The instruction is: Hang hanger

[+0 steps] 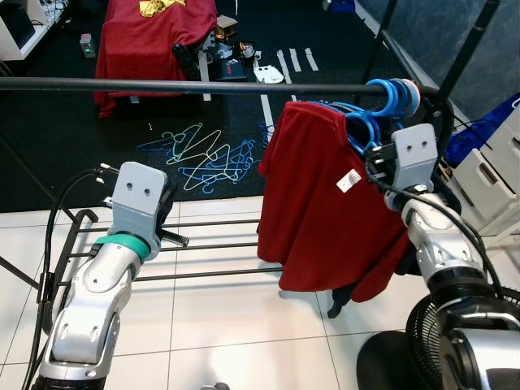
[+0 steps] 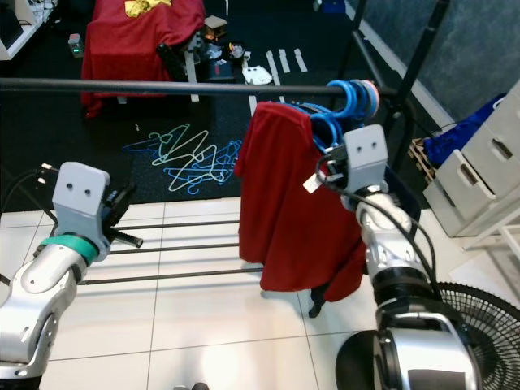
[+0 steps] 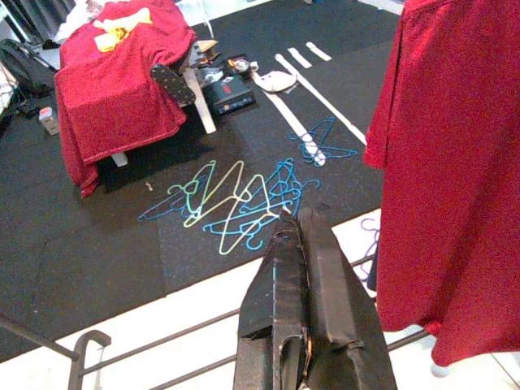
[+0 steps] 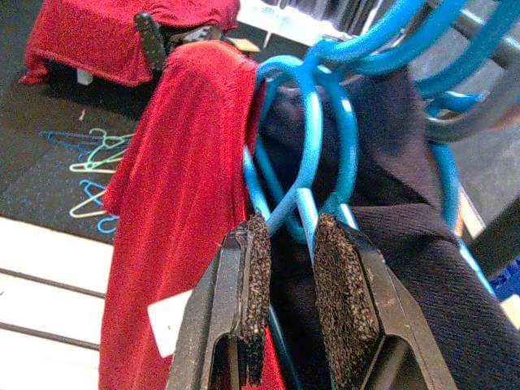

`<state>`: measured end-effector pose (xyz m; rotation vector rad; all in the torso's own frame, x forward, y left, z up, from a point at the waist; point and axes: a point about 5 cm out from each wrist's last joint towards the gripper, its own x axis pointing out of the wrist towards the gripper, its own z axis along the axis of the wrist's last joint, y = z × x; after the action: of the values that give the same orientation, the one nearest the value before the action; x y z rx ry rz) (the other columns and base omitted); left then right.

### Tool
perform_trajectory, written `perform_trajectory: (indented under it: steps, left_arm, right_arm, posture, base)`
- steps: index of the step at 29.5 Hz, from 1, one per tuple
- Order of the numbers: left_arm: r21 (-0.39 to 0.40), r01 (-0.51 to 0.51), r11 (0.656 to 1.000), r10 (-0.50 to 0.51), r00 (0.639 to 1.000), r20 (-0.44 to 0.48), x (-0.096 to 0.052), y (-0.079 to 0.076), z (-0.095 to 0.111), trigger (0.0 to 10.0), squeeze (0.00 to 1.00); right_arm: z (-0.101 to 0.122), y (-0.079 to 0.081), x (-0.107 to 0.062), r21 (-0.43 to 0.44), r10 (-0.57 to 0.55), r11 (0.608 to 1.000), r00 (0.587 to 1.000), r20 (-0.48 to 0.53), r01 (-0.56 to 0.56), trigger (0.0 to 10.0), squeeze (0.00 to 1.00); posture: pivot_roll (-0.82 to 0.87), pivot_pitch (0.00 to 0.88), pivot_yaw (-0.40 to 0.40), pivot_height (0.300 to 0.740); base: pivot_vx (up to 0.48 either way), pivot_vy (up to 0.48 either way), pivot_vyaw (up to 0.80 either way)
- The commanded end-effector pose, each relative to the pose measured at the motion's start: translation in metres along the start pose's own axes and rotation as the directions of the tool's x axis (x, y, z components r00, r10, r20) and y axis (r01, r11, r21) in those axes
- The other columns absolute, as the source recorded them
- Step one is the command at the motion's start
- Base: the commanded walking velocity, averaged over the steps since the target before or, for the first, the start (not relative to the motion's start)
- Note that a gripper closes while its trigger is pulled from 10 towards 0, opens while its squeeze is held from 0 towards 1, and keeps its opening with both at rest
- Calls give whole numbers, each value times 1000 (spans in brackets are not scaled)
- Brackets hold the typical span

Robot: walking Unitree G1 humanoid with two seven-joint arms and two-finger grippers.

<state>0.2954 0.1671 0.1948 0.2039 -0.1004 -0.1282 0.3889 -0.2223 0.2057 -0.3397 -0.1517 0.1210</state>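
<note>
A black rail runs across in front of me. Near its right end hang several blue hangers, one carrying a red shirt with a white tag. My right gripper is raised just below the hooks. It stands open, its padded fingers either side of the neck of a blue hanger, with gaps showing. A dark garment hangs right behind that hanger. My left gripper is shut and holds nothing, out over the rack's lower bars.
Loose blue and green hangers lie piled on the black mat beyond the rack. A table draped in red cloth stands farther back. The rack's lower bars cross the white tiles. A black fan and white drawers are at my right.
</note>
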Motion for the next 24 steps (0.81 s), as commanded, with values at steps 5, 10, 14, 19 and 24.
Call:
perform_trajectory:
  steps: [5, 10, 14, 19, 24]
  left_arm:
    - [-12, 0, 1000, 0, 1000, -11, 1, -1, -2, 10000, 0]
    - [-12, -4, 1000, 4, 1000, -9, 1, 0, -2, 10000, 0]
    - [-14, -7, 1000, 7, 1000, -8, 1, 1, -2, 10000, 0]
    - [-14, -9, 1000, 9, 1000, -8, 1, 1, -1, 10000, 0]
    - [-14, -9, 1000, 9, 1000, -8, 1, 1, -1, 10000, 0]
  right_arm:
    - [-19, -1, -3, 115, 3, 993, 996, -89, 7, 10000, 0]
    - [-20, -8, -2, 287, 4, 958, 995, -100, 25, 10000, 0]
    - [-14, -12, 0, 455, 42, 891, 998, -47, -16, 10000, 0]
    - [-10, -12, 2, 491, 88, 868, 996, -12, -71, 10000, 0]
    - [-10, -11, 2, 458, 136, 882, 990, -28, -108, 10000, 0]
  posture:
    - [77, 101, 89, 740]
    - [79, 96, 86, 740]
    - [85, 94, 86, 740]
    - [87, 94, 88, 740]
    - [86, 93, 90, 740]
  base:
    - [0, 0, 0]
    - [0, 0, 0]
    - [0, 0, 0]
    - [0, 0, 0]
    - [0, 0, 0]
